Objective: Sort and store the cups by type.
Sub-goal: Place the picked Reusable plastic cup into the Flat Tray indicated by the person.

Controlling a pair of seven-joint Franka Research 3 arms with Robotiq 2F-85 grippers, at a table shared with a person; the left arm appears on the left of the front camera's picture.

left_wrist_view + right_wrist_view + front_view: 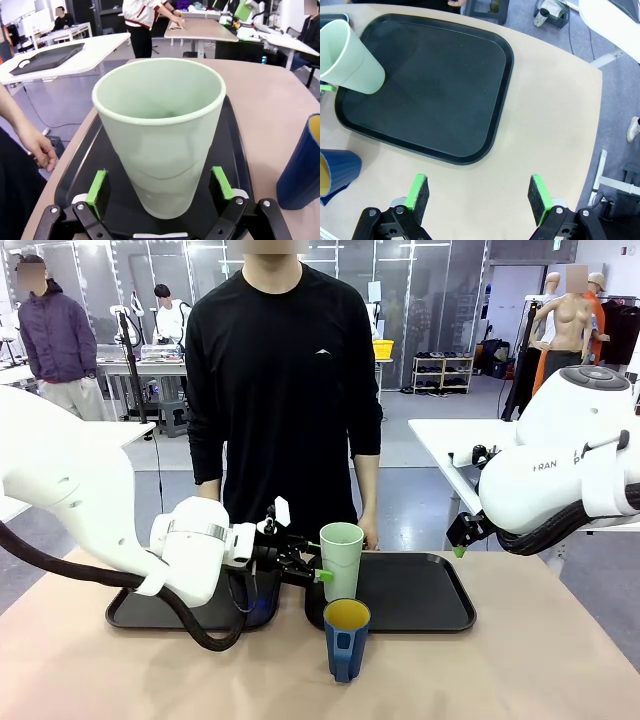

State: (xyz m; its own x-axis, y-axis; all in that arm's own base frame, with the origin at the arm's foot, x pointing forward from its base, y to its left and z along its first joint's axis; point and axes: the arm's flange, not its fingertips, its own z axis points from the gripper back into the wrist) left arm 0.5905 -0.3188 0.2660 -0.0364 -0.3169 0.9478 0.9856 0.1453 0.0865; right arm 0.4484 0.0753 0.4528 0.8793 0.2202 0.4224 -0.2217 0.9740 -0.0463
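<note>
The mint-green tumbler (pixel 341 558) stood upright at the left end of the right-hand black tray (pixel 425 592) in the front view. The left gripper (pixel 318 572) was level with its lower half, and the dark blue mug (pixel 346 638) sat on the table (pixel 520 670) just in front of that tray. In the left wrist view, the green pads (pixel 97 192) flanked the tumbler's base without touching it, jaws spread. In the right wrist view, the right gripper (pixel 480 192) hung with its jaws wide apart over bare table beside the tray's rim.
</note>
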